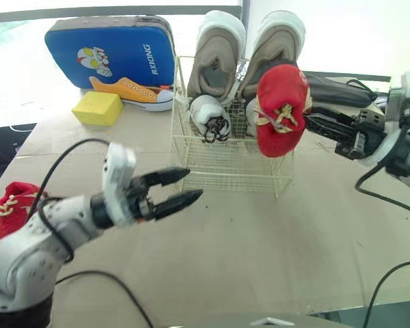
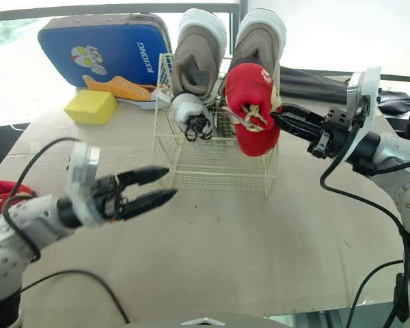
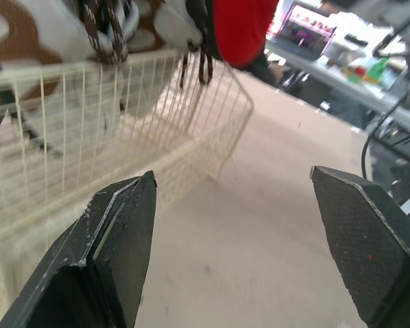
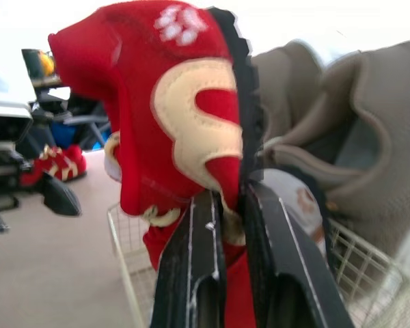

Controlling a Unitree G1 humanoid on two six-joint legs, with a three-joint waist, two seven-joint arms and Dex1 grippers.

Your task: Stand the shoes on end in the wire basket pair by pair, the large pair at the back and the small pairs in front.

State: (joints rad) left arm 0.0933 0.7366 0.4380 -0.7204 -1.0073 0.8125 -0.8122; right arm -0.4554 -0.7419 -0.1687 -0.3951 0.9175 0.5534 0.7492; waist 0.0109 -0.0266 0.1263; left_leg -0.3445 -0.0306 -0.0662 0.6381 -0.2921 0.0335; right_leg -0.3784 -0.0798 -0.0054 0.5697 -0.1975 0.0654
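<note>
The wire basket [image 1: 225,164] stands mid-table with the large taupe pair [image 1: 219,55] on end at its back. A small white shoe [image 1: 210,116] stands in front of them, and its mate is mostly hidden. My right gripper [image 1: 311,117] is shut on a red shoe [image 1: 281,109], held toe-down over the basket's front right corner. In the right wrist view the fingers [image 4: 198,260] pinch the red shoe [image 4: 178,109] by its side. The second red shoe [image 1: 14,205] lies at the table's left edge. My left gripper [image 1: 181,189] hovers open, left of and in front of the basket.
A blue padded case [image 1: 113,51] leans at the back left. An orange shoe [image 1: 133,92] and a yellow block [image 1: 98,108] lie in front of it. Black cables [image 1: 68,154] trail over the brown table [image 1: 260,246] near both arms.
</note>
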